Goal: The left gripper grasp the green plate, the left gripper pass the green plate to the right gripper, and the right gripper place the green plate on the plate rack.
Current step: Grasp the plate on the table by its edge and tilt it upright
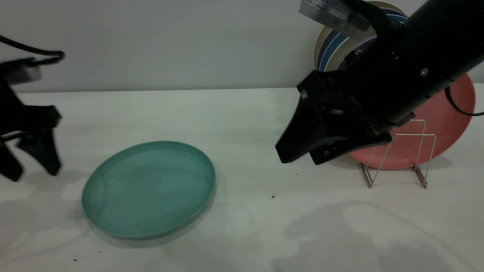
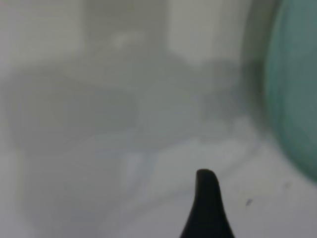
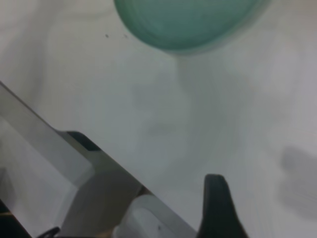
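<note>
The green plate lies flat on the white table, left of the middle. My left gripper hangs at the far left just above the table, open and empty, a short way to the left of the plate. The left wrist view shows one of its fingers and the plate's rim. My right gripper is in the air at the right, open and empty, pointing down and left in front of the plate rack. The right wrist view shows one finger and the green plate farther off.
A pink plate stands upright in the rack. Striped blue and cream plates stand behind it against the grey wall. The right arm covers part of them. Small dark crumbs lie on the table.
</note>
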